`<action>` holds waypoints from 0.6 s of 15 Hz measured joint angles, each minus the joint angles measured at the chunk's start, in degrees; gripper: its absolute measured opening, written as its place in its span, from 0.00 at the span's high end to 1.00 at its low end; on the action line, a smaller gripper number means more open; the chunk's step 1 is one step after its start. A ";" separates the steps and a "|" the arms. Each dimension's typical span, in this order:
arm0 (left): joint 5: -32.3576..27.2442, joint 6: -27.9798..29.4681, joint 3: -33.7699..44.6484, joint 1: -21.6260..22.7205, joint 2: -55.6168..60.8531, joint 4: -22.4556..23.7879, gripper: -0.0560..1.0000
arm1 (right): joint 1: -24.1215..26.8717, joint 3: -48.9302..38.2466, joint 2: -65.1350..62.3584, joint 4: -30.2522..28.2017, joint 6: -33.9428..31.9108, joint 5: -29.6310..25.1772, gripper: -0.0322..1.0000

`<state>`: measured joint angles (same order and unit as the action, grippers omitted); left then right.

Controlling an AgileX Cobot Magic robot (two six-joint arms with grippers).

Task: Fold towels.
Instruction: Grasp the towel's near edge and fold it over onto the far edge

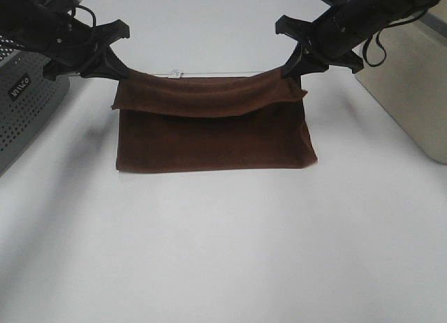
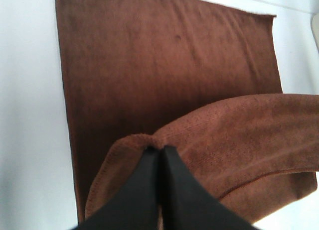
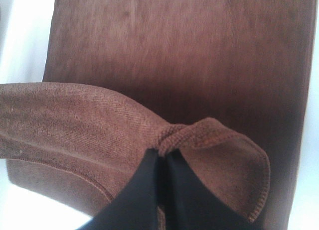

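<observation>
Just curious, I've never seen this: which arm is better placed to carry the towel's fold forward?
Neither, likely: left tool and right tool each pinch a near corner of the towel, roughly level.

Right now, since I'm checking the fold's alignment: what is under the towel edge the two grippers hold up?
The lower layer of the towel, flat on the white table. The edge sags between left gripper and right gripper; the strip directly beneath it is hidden.

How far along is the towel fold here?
Done: the left end effector and right end effector each pinch a near corner of the towel. In hand: that edge is lifted, sagging over the flat part. Left: lay it on the far edge, release, smooth.
</observation>
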<state>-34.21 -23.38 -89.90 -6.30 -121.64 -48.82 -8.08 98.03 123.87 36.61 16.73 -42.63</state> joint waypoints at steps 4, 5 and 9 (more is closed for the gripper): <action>5.39 1.32 -13.24 0.00 -10.08 -0.06 0.95 | 0.00 17.65 11.63 -2.69 -0.17 -0.34 0.97; 6.59 1.49 -15.58 0.00 -12.20 -0.17 0.95 | 0.00 20.91 13.92 -3.78 -0.69 -0.23 0.97; 9.97 1.60 -23.66 -0.23 -20.00 -0.23 0.95 | 0.00 28.59 20.91 -7.73 -1.32 2.12 0.97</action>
<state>-24.24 -21.77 -113.56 -6.53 -141.64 -49.05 -8.08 126.62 144.79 28.88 15.41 -40.51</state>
